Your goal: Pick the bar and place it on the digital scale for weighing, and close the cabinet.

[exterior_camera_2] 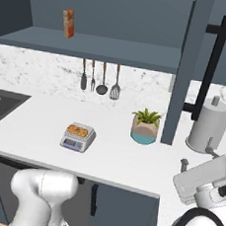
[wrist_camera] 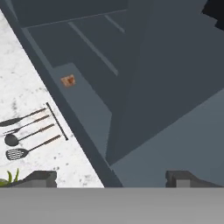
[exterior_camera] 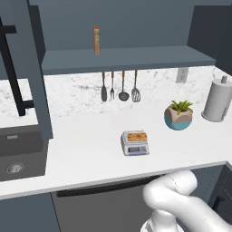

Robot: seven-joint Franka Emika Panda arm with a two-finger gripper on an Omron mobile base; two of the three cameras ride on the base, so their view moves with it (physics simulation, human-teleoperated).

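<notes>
Looking from the left base view, the bar (exterior_camera: 135,136) lies flat on the weighing plate of the digital scale (exterior_camera: 135,143), which sits mid-way across the white tabletop (exterior_camera: 86,149). A potted plant (exterior_camera: 178,115) stands to its right, and a paper towel roll (exterior_camera: 218,99) beyond that, by the wall. Four utensils (exterior_camera: 119,86) hang on the marble backsplash under the open shelf of the cabinet (exterior_camera: 127,59), where a tall orange box (exterior_camera: 96,41) stands upright. One cabinet door (exterior_camera: 34,68) swings out at the left, its black handle (exterior_camera: 12,68) facing the camera, over a dark sink (exterior_camera: 20,156).

From the right base view, the same bar (exterior_camera_2: 78,130) on the scale (exterior_camera_2: 77,137) appears left of the plant (exterior_camera_2: 145,126). This side brings out a second open door (exterior_camera_2: 187,69) seen edge-on, with its black handle (exterior_camera_2: 209,66) just in front of the paper towel roll (exterior_camera_2: 208,128). The robot's own gripper (exterior_camera_2: 204,182) occupies the near right corner, which the left camera misses.

The hand view looks up along the cabinet's shelf edge, with the orange box (wrist_camera: 68,80) small on it and the hanging utensils (wrist_camera: 30,135) at left. The gripper (wrist_camera: 111,179) has its two dark fingertips (wrist_camera: 40,178) spread wide apart, holding nothing.
</notes>
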